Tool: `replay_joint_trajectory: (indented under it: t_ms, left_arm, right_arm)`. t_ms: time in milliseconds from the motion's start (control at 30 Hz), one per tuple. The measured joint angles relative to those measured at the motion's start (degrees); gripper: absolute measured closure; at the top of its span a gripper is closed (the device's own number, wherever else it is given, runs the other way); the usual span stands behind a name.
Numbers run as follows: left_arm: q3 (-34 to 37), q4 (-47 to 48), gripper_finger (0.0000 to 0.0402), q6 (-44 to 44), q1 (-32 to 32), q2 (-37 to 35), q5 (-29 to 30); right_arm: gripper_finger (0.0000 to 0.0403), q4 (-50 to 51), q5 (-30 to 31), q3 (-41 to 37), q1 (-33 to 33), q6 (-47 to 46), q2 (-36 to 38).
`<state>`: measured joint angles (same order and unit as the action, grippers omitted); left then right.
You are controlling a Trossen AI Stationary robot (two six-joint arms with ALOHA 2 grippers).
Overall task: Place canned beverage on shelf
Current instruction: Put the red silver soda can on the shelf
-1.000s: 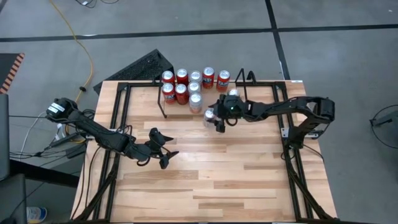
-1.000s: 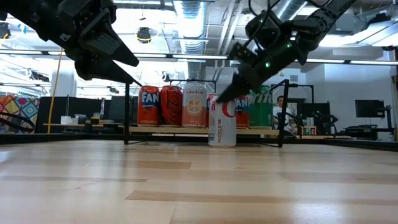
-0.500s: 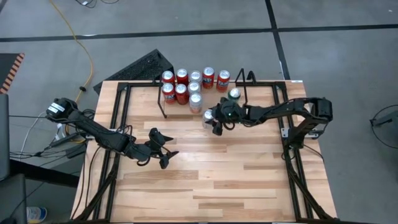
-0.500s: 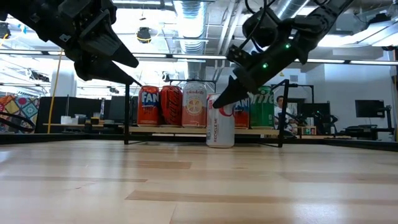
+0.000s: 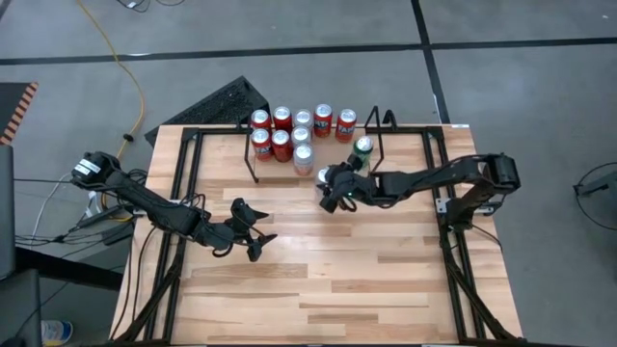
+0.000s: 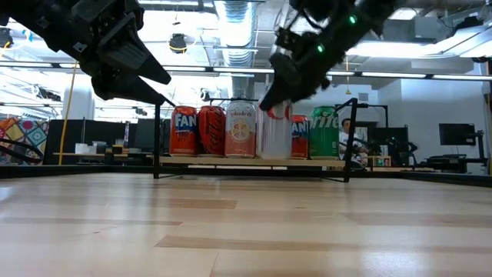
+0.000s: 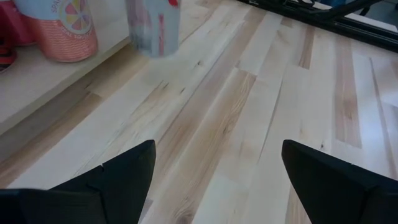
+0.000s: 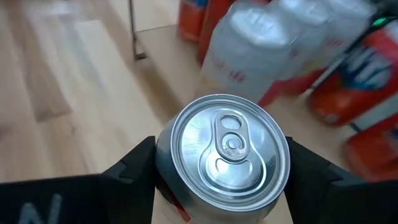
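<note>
lab/office | exposed ceiling ducts [image 6: 231, 15] | desk monitors [image 6: 455, 134]

R tool [image 5: 331, 192] clamped shut at table centre-back, L tool [image 5: 258, 243] hovering open.

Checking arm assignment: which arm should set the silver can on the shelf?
Right. The right gripper already grips the silver can, lifted at the shelf front beside the green can. The left gripper hangs open mid-table, holding nothing.
</note>
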<state>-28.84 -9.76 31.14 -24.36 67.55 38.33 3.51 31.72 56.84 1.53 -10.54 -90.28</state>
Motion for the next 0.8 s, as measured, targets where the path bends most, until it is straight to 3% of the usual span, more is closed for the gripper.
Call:
replay_joint_trajectory:
  t_ms: [333,667,800]
  left_arm:
    - [0.0,-0.1,0.0068,0.2,0.0,0.0,0.0]
    - [0.0,-0.2,0.0068,1.6,0.0,0.0,-0.4]
    - [0.0,-0.2,0.0068,2.3,0.0,0.0,-0.1]
  right_arm:
    - [0.0158,18.3,13.3,13.6,0.2,-11.8,0.0]
    - [0.0158,21.1,17.0,14.0,1.6,-17.9,0.0]
    - [0.0158,21.0,21.5,14.0,1.6,-19.0,-1.0]
